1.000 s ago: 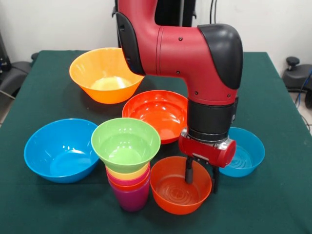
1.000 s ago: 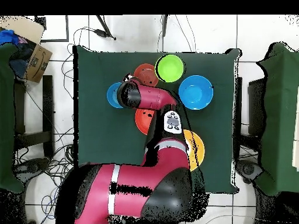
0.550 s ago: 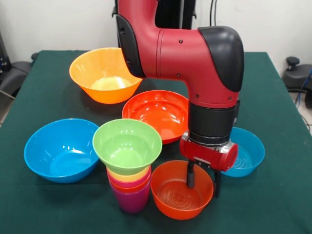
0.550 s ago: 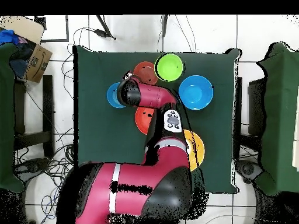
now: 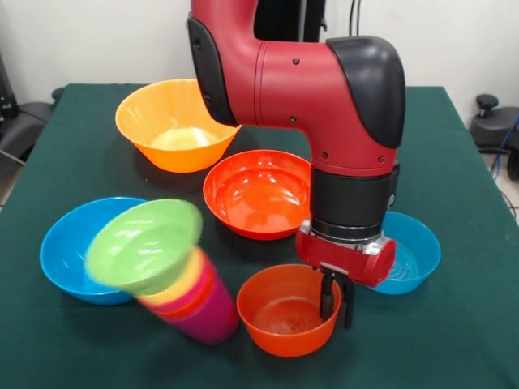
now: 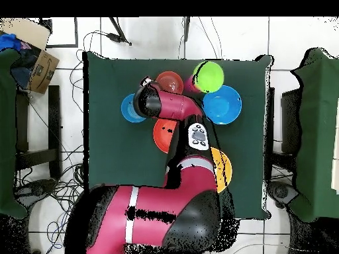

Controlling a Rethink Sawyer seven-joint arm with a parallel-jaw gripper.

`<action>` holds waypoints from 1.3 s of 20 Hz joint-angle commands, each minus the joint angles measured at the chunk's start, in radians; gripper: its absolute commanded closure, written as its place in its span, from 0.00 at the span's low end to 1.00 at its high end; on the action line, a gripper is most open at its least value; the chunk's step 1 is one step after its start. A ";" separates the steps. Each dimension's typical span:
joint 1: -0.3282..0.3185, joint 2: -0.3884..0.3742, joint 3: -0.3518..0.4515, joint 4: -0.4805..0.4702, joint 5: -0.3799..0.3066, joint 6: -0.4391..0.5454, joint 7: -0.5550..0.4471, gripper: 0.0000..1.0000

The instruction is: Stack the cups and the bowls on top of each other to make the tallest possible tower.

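Green bowl (image 5: 144,245) atop purple-based tower (image 5: 195,298); translucent orange bowl (image 5: 284,312); dark green table (image 5: 454,324).

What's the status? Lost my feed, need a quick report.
Gripper clamped on small orange bowl rim. Tower tipping toward large blue bowl, green bowl on top. Nothing else in the way.

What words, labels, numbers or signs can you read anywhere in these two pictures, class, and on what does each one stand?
None can be read.
Bowls and cups: plain plastic, no print, for example the green bowl.
Arm: no lettering shows in the front view.
White panel on the arm, overhead view: dark marks, too small to read.
Cardboard box beside the table: no legible print.
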 commanded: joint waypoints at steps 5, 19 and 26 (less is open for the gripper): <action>-0.023 0.021 0.128 0.017 0.023 0.021 0.071 1.00; -0.012 0.005 0.087 0.027 0.007 0.016 0.073 1.00; -0.049 -0.047 0.090 0.103 -0.011 0.014 0.066 0.00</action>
